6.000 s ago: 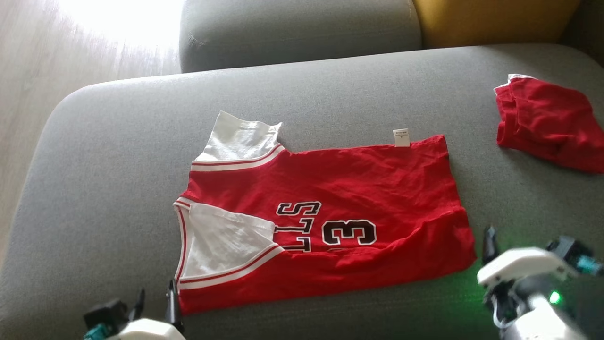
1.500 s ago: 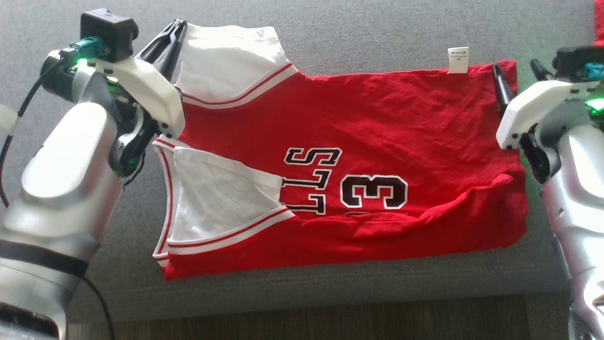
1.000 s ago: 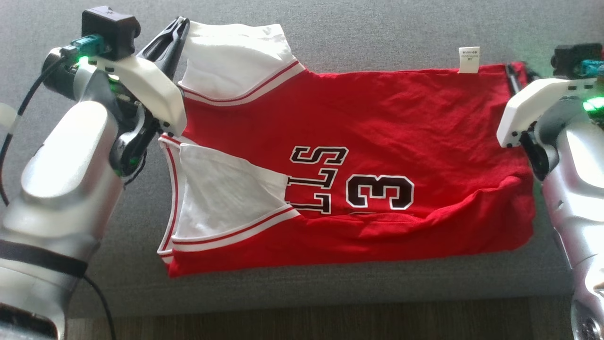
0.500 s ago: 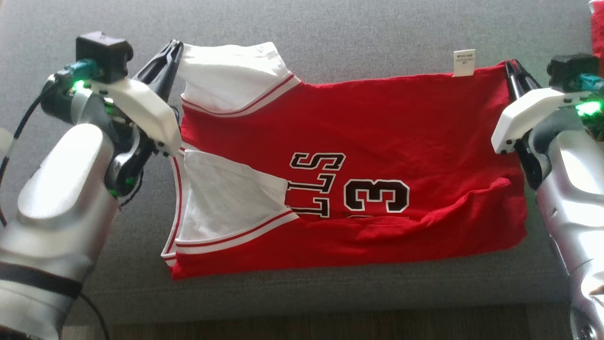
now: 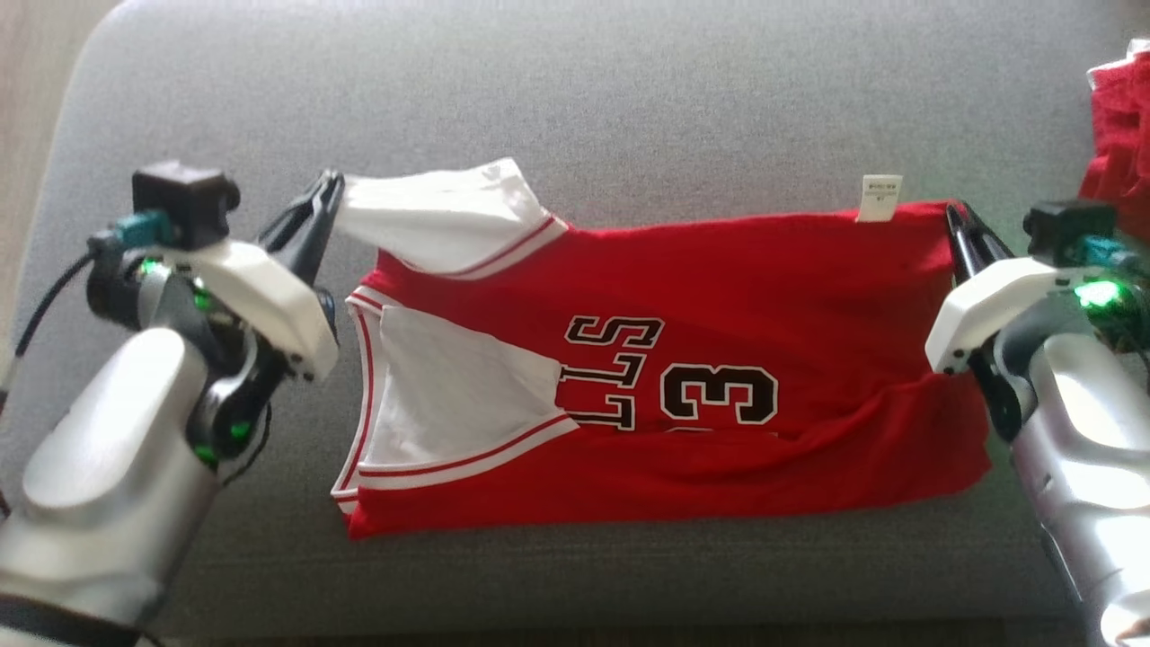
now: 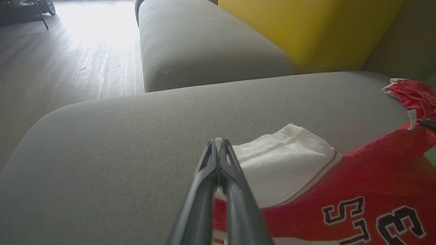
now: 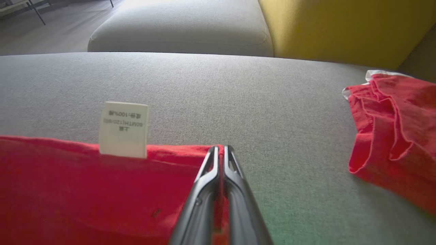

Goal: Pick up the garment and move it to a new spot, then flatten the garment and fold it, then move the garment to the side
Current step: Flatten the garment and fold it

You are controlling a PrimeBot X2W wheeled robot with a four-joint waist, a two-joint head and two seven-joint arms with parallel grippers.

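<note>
A red basketball jersey (image 5: 683,377) with white sleeves and black lettering lies across a grey fabric sofa cushion (image 5: 575,99), filling the middle of the head view. Its neck is towards 9 o'clock and its hem towards 3 o'clock.

The main change is on the right. A second ago the right gripper (image 5: 954,216) stood partly open around the far hem corner. Now, at 3 o'clock, its two dark fingers are pressed together on the red cloth, just beside a small white care label (image 5: 880,197). The right wrist view shows red fabric pinched between the closed fingertips.

The left gripper (image 5: 328,193), at 10 o'clock, is clamped on the far white sleeve (image 5: 440,216), as it was before. That sleeve now looks drawn up and stretched towards the fingertips instead of lying flat.

Both far corners are now held, so the jersey looks ready to be lifted and folded towards 6 o'clock. The near edge rests on the cushion.

A second, crumpled red garment (image 5: 1119,135) sits well apart at 2 o'clock.
</note>
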